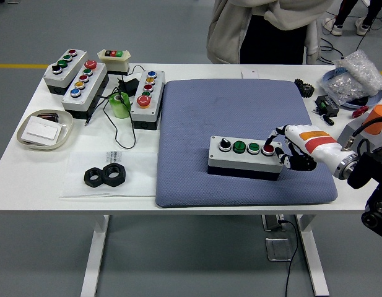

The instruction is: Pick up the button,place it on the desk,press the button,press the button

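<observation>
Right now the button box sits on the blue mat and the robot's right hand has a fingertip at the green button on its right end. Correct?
Not quite. In the head view the button box does sit on the blue mat, and the right hand is at its right end, but the button there is the red button, not a green one. The green buttons sit further left.

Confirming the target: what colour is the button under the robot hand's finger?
Red: the rightmost button on the grey button box, under the right robot hand; head view.
</observation>
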### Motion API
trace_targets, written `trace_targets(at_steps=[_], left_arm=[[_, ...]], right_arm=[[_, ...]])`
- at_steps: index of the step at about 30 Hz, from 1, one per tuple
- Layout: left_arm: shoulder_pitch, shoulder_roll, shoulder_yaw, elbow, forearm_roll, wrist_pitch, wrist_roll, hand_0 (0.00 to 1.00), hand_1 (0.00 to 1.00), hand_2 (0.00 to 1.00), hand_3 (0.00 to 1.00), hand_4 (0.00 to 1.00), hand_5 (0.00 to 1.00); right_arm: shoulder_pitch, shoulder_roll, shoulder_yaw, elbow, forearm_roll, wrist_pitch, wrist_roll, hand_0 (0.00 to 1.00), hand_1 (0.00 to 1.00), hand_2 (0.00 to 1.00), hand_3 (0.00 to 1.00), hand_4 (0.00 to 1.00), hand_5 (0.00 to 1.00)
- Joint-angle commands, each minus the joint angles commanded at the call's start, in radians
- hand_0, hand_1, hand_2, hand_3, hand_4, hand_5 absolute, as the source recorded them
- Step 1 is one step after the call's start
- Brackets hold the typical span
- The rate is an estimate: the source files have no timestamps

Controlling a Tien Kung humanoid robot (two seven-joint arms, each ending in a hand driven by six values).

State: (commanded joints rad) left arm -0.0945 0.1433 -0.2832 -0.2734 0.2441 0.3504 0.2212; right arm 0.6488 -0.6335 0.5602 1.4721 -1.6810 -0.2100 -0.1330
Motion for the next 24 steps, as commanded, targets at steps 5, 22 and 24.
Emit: trace_targets(at_steps=[5, 22, 24], left_arm=[[0.0, 0.001, 0.001, -0.001, 0.0, 0.001, 0.0, 0.753, 0.791, 0.868, 0.788, 0.556, 0.998], [0.003, -0.001, -0.008, -0.002, 0.015, 0.001, 0.006, 0.753, 0.791, 0.867, 0.787, 0.556, 0.998], [0.004, -0.001, -0.01, -0.002, 0.02, 0.001, 0.007, 0.753, 0.791, 0.867, 0.787, 0.556, 0.998]], right_arm=[[0.014, 0.009, -0.013, 0.012, 0.002, -0.008, 0.004, 0.093, 0.002, 0.068, 0.599, 0.478, 0.002], [0.064, 0.051, -0.095, -0.04, 0.007, -0.001, -0.002, 0.091, 0.002, 0.067, 0.592, 0.477, 0.002], [0.068, 0.056, -0.106, -0.048, 0.011, 0.001, -0.001, 0.091, 0.002, 0.067, 0.592, 0.477, 0.002]])
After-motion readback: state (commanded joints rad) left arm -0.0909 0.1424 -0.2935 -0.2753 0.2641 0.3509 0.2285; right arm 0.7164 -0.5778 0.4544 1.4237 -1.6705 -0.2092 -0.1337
